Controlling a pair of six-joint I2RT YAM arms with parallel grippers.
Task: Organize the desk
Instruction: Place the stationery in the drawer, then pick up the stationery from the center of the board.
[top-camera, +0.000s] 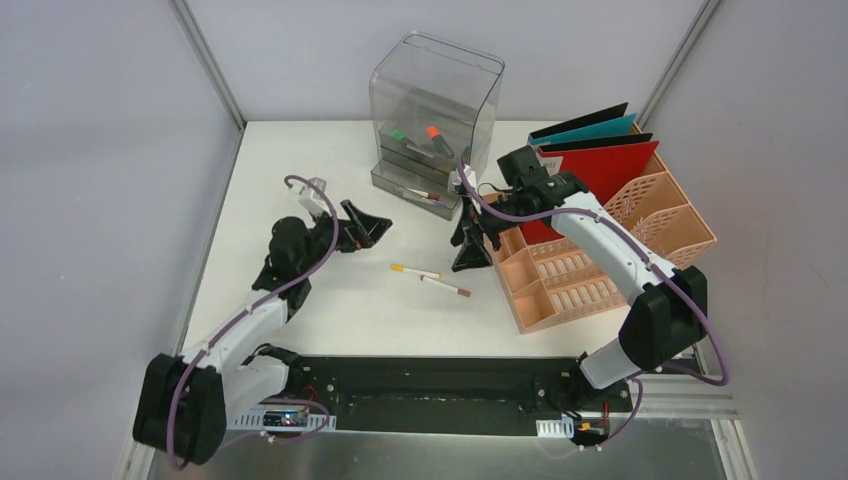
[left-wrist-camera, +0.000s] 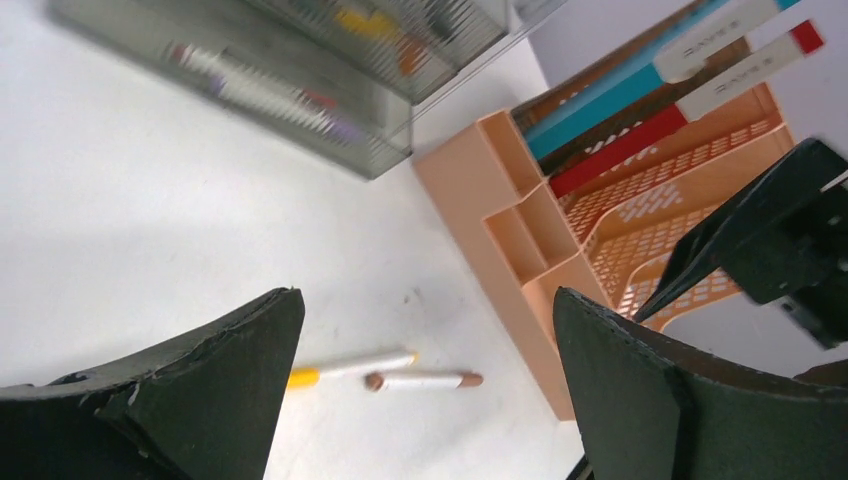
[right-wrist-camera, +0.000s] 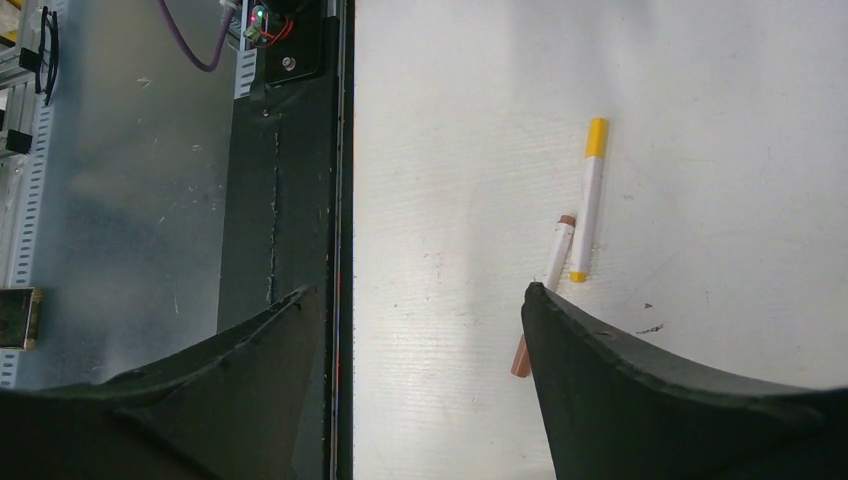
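Observation:
The white desk (top-camera: 400, 325) holds two loose markers near its middle: a yellow-capped one (top-camera: 414, 271) and a brown-capped one (top-camera: 446, 287), lying side by side. My left gripper (top-camera: 372, 232) is open and empty, to the left of the markers and above the desk. In the left wrist view both the yellow marker (left-wrist-camera: 350, 368) and the brown marker (left-wrist-camera: 422, 380) lie between the open jaws (left-wrist-camera: 428, 300). My right gripper (top-camera: 467, 245) is open and empty, just right of the markers. The right wrist view (right-wrist-camera: 418, 295) shows the brown marker (right-wrist-camera: 545, 290) beside its right finger.
A clear grey drawer box (top-camera: 432, 110) with markers inside stands at the back centre. A peach lattice rack (top-camera: 600, 250) holding teal and red folders (top-camera: 600, 165) stands at the right. The desk's black front edge (right-wrist-camera: 338, 200) runs along the near side.

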